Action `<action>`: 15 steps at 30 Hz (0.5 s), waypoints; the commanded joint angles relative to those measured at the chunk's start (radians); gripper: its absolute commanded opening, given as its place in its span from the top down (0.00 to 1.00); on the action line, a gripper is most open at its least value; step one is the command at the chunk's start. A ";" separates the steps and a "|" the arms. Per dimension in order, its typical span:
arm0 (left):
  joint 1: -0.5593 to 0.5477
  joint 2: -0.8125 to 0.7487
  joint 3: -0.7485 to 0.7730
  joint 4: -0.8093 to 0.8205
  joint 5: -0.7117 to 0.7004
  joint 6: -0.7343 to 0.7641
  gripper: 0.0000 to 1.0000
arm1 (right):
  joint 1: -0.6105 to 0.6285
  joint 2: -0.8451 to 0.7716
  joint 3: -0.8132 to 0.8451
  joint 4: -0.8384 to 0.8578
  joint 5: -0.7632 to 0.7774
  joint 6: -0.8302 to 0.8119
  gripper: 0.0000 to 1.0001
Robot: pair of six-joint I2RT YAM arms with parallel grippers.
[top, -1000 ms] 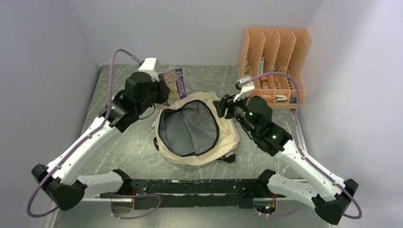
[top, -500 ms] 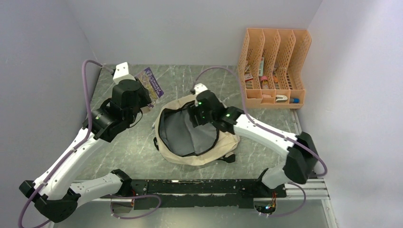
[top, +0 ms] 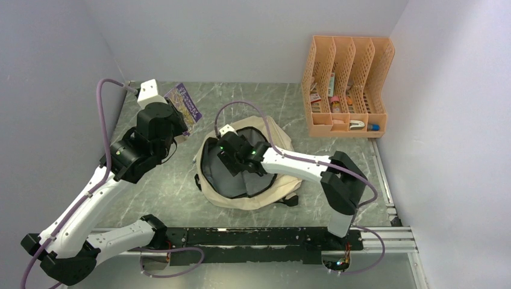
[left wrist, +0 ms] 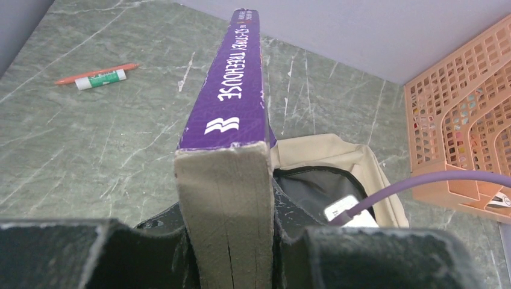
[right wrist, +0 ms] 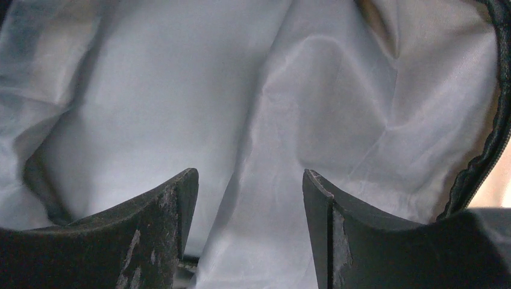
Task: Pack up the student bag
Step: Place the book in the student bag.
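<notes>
The left pincer [left wrist: 224, 232] is pinching a purple book [left wrist: 241, 78] by its lower edge, the spine upward, above the far left part of the bench [top: 271, 102]. The right pincer [right wrist: 250, 180] is spread with nothing between its jaws, and it reaches into the mouth of the student bag [top: 241, 198]. The bag lies flat in the middle of the bench with its opening unzipped.

I see three risks. The right arm lies across the bag's opening, so a book brought in from the left could strike this arm or its purple cable. The grey lining [right wrist: 301, 90] is loose and folded just under the spread jaws; a closing here may catch only lining and drag the soft bag. The book is gripped at one end only, so in a quick swing it may turn or slip.

The left wrist view shows the spine lettering and an orange pen and a green-and-white glue stick on the bench, which I cannot find from above. Only the top view shows the whole bag, both arms and the orange file organizer [top: 346, 78]. The right wrist view shows the inside closest, with the black zipper [right wrist: 491, 132] at its edge.
</notes>
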 commanded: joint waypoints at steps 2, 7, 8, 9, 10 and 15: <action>0.004 -0.028 0.012 0.063 -0.042 0.019 0.95 | 0.023 0.082 0.043 -0.008 0.152 -0.037 0.32; 0.004 -0.028 0.009 0.069 -0.031 0.022 0.95 | 0.025 0.156 0.074 -0.003 0.215 -0.062 0.33; 0.003 -0.029 0.010 0.068 -0.032 0.022 0.95 | 0.026 0.170 0.079 -0.006 0.225 -0.063 0.33; 0.004 -0.030 0.008 0.068 -0.035 0.025 0.95 | 0.028 0.182 0.081 -0.007 0.236 -0.064 0.34; 0.004 -0.032 0.009 0.066 -0.039 0.025 0.95 | 0.029 0.186 0.082 -0.009 0.248 -0.063 0.35; 0.005 -0.042 0.004 0.066 -0.043 0.034 0.95 | 0.033 0.173 0.062 0.007 0.284 -0.049 0.56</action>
